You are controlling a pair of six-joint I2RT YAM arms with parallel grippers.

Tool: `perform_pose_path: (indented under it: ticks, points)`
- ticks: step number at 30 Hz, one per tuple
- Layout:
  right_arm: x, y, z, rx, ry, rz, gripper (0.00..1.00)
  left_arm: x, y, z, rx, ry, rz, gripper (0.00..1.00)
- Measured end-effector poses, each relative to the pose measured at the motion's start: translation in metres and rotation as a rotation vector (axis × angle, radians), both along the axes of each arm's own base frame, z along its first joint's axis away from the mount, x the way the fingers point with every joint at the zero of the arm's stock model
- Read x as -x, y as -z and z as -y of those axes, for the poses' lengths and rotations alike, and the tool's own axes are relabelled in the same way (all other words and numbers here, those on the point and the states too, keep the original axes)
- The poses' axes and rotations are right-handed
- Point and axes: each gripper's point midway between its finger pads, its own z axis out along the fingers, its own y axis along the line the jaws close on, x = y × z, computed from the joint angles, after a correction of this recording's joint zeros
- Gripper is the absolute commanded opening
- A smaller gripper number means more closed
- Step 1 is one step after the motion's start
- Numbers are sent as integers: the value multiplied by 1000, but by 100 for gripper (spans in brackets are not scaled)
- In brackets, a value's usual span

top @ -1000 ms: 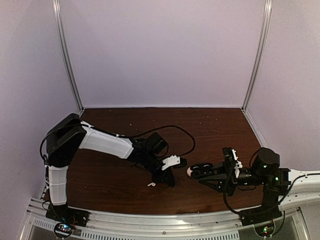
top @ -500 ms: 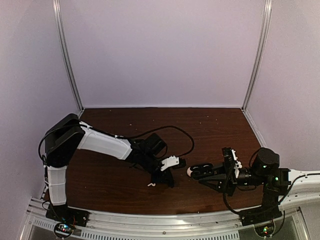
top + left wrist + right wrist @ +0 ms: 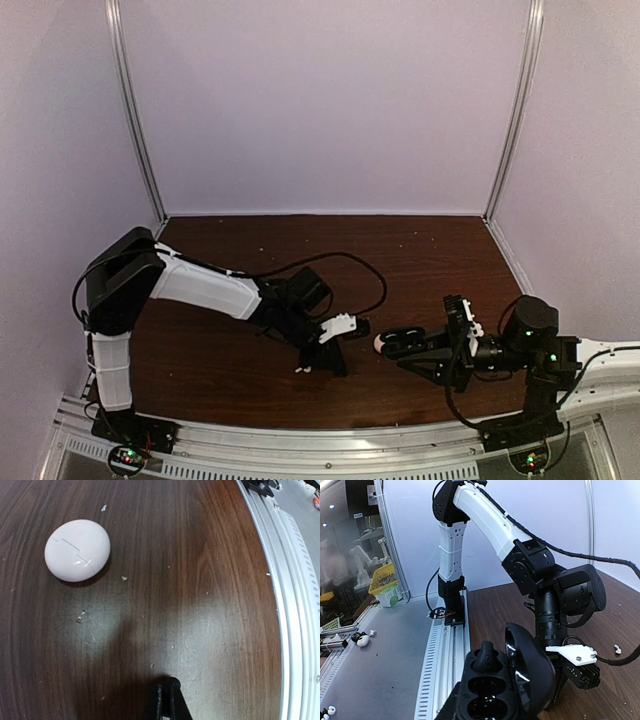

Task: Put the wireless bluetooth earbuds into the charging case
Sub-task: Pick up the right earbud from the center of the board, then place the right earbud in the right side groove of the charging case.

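Two arms share your dark tabletop (image 3: 430, 260). Your right pincer (image 3: 415, 350) pinches the open black charging case (image 3: 492, 692), which has one black earbud (image 3: 485, 658) seated inside. Just left of that case hangs your left pincer (image 3: 335, 357), its fingers (image 3: 161, 705) pressed together. A white egg-shaped case (image 3: 77, 543) lies near the black case. One white earbud (image 3: 302, 369) lies farther left of it.

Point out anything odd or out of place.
A black earbud perches high in the open black case held by the right gripper. It looks unseated, with the wells beside it empty. A white earbud lies loose on the table near the left gripper, and the white case is shut.
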Motion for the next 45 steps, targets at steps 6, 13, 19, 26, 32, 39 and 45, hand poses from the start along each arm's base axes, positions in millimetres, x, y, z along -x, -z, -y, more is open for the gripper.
perform_pose_path:
  ticks: [6, 13, 19, 26, 32, 39, 45]
  points:
    - [0, 0, 0, 0, 0, 0, 0, 1, -2, -2, 1, -2, 4, 0]
    - [-1, 2, -1, 6, 1, -3, 0, 6, -16, -20, -5, -38, 33, 0]
    - [-6, 24, -10, 85, 5, -31, 0, 2, -94, -34, 142, -113, 165, 0]
    - [-11, 35, -27, 153, -11, -11, 0, 21, -214, -50, 432, -150, 319, 0]
    - [-9, 32, -44, 177, -47, 46, 0, 62, -245, -42, 512, -98, 358, 0]
    - [-9, 31, -56, 196, -71, 95, 0, 86, -219, -13, 447, -60, 354, 0]
    - [-6, 36, -58, 215, -85, 109, 0, 87, -217, 2, 445, -70, 366, 0]
